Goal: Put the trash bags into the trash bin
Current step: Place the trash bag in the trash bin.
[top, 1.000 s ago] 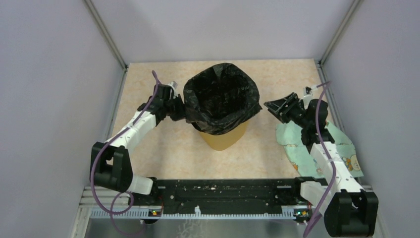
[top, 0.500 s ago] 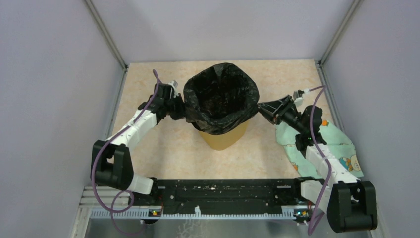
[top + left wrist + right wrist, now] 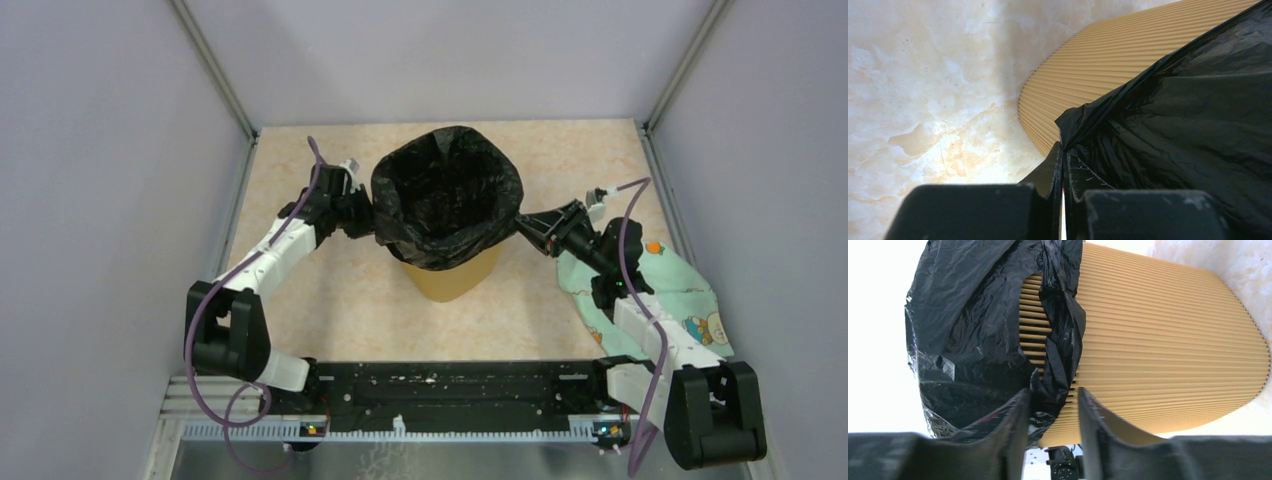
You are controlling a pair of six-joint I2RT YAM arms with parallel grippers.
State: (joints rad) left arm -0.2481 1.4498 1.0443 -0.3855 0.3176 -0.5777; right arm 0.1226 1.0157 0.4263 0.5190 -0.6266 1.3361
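The black trash bag [image 3: 445, 195] lines the mustard-yellow trash bin [image 3: 450, 282] at mid-table, its mouth open and its edge folded over the rim. My left gripper [image 3: 368, 218] is at the bin's left side, shut on the bag's edge; the left wrist view shows the fingers pinching the bag [image 3: 1173, 125] beside the ribbed bin wall [image 3: 1088, 65]. My right gripper [image 3: 525, 225] is at the bin's right side, open. In the right wrist view a hanging fold of the bag [image 3: 1060, 340] lies between its fingers, against the slotted bin [image 3: 1168, 340].
A pale green patterned cloth [image 3: 690, 290] lies on the table under my right arm. Grey walls enclose the table on the left, back and right. A black rail [image 3: 450, 385] runs along the near edge.
My right gripper has moved left from above the cloth to the bin's right rim, and its fingers now straddle a fold of the bag. The left arm has hardly moved.
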